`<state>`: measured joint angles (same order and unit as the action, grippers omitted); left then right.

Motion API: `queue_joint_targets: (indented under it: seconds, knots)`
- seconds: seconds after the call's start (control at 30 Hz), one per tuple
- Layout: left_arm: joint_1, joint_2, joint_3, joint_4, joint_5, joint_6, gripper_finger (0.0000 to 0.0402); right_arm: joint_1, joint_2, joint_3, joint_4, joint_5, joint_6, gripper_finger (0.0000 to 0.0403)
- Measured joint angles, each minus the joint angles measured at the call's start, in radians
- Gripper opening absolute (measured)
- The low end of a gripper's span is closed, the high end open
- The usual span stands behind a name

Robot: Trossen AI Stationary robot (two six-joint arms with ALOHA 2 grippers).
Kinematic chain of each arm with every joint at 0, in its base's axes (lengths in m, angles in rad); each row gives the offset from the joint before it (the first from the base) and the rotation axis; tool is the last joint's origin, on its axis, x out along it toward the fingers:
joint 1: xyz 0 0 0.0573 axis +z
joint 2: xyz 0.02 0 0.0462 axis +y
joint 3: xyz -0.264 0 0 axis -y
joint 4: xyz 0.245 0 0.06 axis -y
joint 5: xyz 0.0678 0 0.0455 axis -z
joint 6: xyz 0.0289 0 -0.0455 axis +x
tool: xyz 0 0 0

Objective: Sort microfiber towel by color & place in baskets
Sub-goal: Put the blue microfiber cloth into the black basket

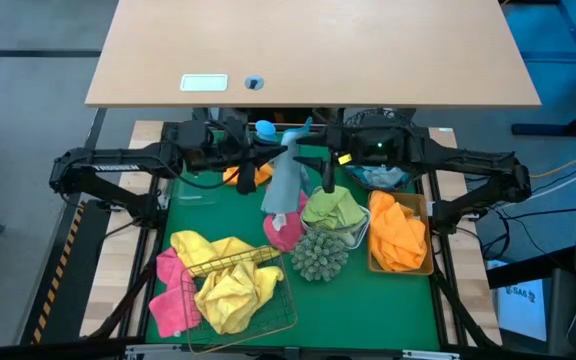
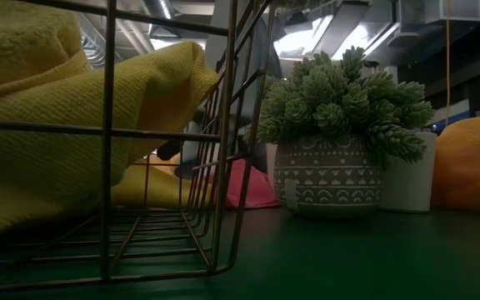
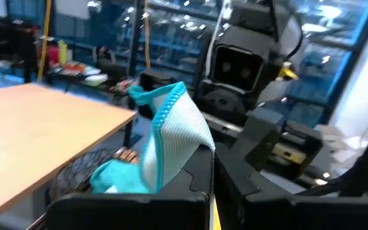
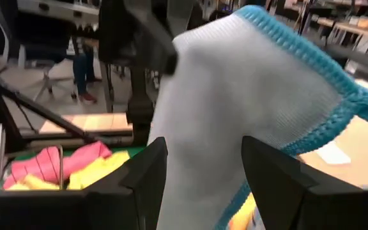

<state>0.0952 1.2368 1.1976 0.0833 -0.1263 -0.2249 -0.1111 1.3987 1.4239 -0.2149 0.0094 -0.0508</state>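
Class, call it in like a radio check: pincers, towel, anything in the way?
Right pincer half open, left shut on blue towel, held up mid-table. Below it: pink towel, green towel, spiky plant.

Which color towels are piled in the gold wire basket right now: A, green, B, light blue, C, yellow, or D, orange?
C: the overhead view shows yellow towels heaped in the gold wire basket, while the orange towels sit in the tan tray and the light blue towel hangs between the two claws.
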Motion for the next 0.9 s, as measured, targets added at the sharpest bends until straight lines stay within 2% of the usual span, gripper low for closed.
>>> queue_joint_targets:
  seconds: [0.2,0.3,0.53,0.77,0.9]
  knots:
    - [-0.010,0.021,0.002,0.098,0.041,0.018,0.0000,0.001,0.010,0.000,0.103,-0.005,0.000,0.0202]
    - [-0.011,0.041,0.002,0.145,0.045,0.051,0.0000,0.001,0.027,0.000,0.140,-0.044,0.001,0.0202]
    - [-0.011,0.054,0.001,0.151,0.046,0.088,0.0000,0.000,0.046,0.000,0.140,-0.216,0.001,0.0202]
    - [-0.011,0.054,0.001,0.150,0.045,0.089,0.0000,0.000,0.046,0.000,0.103,-0.249,0.001,0.0202]
    - [-0.010,0.054,0.001,0.143,0.053,0.089,0.0000,0.000,0.046,0.000,0.054,-0.309,0.045,0.0202]
